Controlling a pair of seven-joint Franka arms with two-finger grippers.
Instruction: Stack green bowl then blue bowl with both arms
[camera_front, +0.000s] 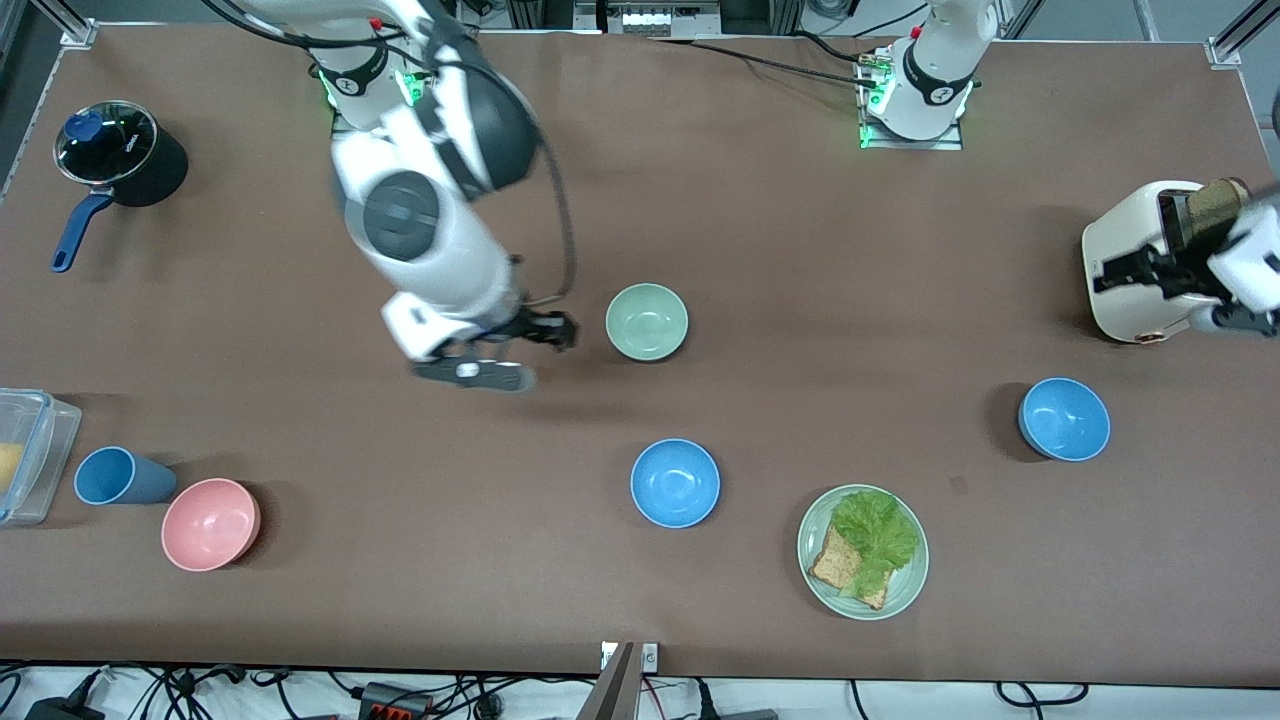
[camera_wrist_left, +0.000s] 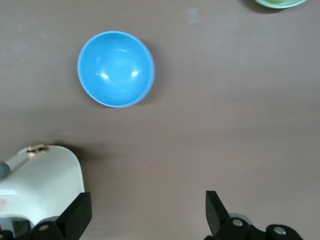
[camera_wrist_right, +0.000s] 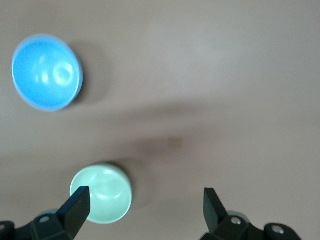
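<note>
Fingers spread on both: right gripper hovers just beside the green bowl, left gripper over the toaster. Blue bowl sits nearer the camera than green. Approach stage; next, likely grasp the blue bowl near the toaster.

The pale mint-green bowl sits upright and empty mid-table. Two sky-blue bowls, also upright and empty: one toward the front-camera edge, another near the left arm's end.

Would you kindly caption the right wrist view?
Open right gripper hovers beside the green bowl, blue bowl nearby.
</note>
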